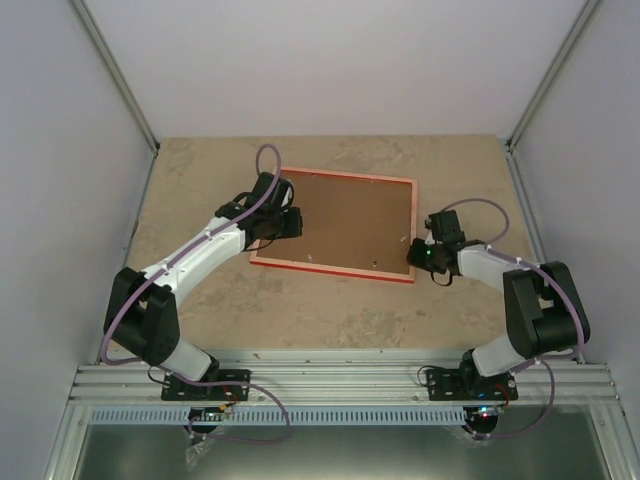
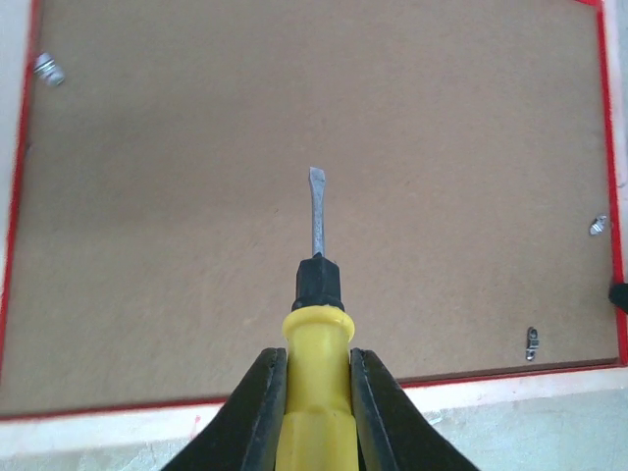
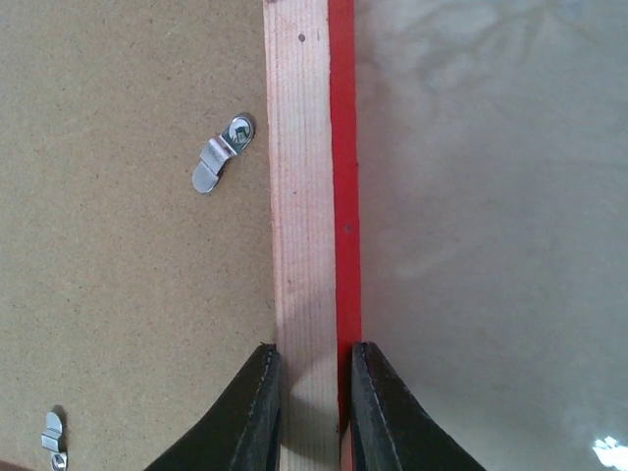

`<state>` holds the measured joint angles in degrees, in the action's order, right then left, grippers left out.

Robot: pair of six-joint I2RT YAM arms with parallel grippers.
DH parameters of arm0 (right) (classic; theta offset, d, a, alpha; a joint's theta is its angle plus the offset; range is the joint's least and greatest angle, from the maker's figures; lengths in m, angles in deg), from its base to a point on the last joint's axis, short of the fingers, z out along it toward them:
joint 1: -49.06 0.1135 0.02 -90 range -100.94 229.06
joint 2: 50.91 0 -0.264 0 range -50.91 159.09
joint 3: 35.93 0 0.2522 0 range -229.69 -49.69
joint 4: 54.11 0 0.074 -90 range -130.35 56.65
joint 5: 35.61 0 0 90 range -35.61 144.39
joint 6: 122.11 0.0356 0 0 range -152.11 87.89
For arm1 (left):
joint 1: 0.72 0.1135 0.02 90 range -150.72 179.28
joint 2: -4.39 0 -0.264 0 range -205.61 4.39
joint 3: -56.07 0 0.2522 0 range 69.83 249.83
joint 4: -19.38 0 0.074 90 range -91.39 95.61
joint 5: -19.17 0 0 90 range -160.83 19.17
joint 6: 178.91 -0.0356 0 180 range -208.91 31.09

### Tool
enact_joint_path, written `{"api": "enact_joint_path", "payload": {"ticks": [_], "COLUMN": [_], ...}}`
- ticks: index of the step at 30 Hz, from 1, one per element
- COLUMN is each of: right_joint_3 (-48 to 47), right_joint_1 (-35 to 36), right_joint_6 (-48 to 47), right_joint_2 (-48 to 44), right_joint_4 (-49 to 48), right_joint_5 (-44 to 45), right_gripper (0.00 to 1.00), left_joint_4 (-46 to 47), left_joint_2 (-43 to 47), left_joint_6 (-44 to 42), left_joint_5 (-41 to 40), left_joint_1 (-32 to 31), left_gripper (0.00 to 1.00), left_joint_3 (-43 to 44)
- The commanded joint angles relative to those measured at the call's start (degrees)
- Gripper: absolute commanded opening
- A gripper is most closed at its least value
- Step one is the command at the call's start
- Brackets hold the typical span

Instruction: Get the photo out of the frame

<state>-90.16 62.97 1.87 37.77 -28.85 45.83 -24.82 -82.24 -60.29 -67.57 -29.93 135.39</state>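
Face-down frame (image 1: 330, 266) on table (image 1: 200, 170), long axis 9–3 o'clock; photo hidden under backing board (image 2: 294, 128); left gripper (image 2: 319, 358) clamped on screwdriver (image 2: 316, 285), blade pointing 12, clip (image 2: 531, 343) at 4 o'clock; right gripper (image 3: 312, 358) pinches frame's 3 o'clock rail.

no readable text, labels or numbers

Red-rimmed, speckled-brown-backed frame (image 1: 342, 222); yellow-and-black screwdriver handle (image 2: 317, 365); mottled beige table (image 1: 330, 312)

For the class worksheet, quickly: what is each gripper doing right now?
Left gripper: closed, holding the yellow-handled flat-blade screwdriver.
Right gripper: closed on the side rail of the thin red wooden picture frame.
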Motion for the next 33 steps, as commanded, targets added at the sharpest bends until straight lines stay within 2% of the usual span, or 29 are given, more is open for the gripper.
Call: {"api": "enact_joint_path", "payload": {"ticks": [1, 6, 10, 16, 21, 33], "right_joint_3": [3.6, 5.1, 5.5, 6.6, 5.4, -4.8], "right_joint_1": [-0.9, -0.9, -0.9, -0.4, 3.1, 22.0], "right_joint_6": [3.3, 1.5, -0.7, -3.1, -5.7, -6.6], "right_joint_2": [-2.0, -5.3, -7.3, -7.9, -6.2, 4.9], "right_joint_4": [3.3, 5.3, 7.1, 6.9, 7.1, 5.4], "right_joint_5": [1.3, -1.6, -5.0, -11.3, -14.8, -18.2], "right_gripper": [0.13, 0.31, 0.41, 0.43, 0.43, 0.46], "left_joint_4": [1.5, 1.7, 2.0, 2.6, 2.9, 3.0], "left_joint_2": [1.4, 1.3, 1.1, 0.6, 0.5, 0.7], "left_joint_6": [0.6, 0.6, 0.5, 0.7, 0.7, 0.7], "left_joint_5": [-0.1, 0.3, 0.8, 2.0, 2.4, 2.1], "left_joint_1": [0.3, 0.3, 0.4, 0.4, 0.4, 0.4], "left_gripper": [0.00, 0.00, 0.00, 0.00, 0.00, 0.00], "left_joint_3": [-0.4, 0.2, 0.7, 0.8, 0.8, 0.7]}}
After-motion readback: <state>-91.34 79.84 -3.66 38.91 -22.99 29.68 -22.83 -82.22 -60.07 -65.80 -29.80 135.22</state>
